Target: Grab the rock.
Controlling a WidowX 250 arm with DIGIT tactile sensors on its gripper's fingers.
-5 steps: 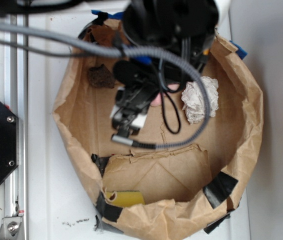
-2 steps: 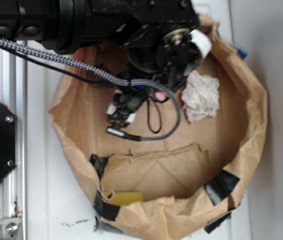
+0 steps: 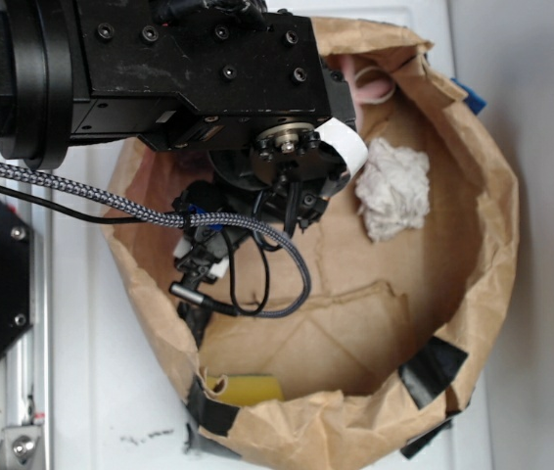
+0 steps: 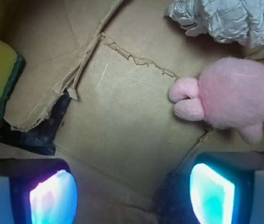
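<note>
Dark, rough, porous rock chunk (image 4: 171, 198) looks stiff and light; your gripper (image 4: 132, 193) jaws stand apart, so pinch its flatter sides.

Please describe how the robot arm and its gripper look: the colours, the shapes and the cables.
The arm is black and boxy, with small screws and a round metal joint. A black-and-white braided cable runs along it. The gripper has two fingers with rounded pads glowing blue, pink and teal.

- You see a brown paper bag (image 3: 483, 196), matt and creased.
- The pink toy (image 4: 234, 95) looks like soft, fuzzy plush.
- The white paper ball (image 3: 392, 186) is crumpled.
- The cable (image 3: 91, 191) wears braided fabric sleeving.
- The black arm housing (image 3: 160, 69) looks matt.
</note>
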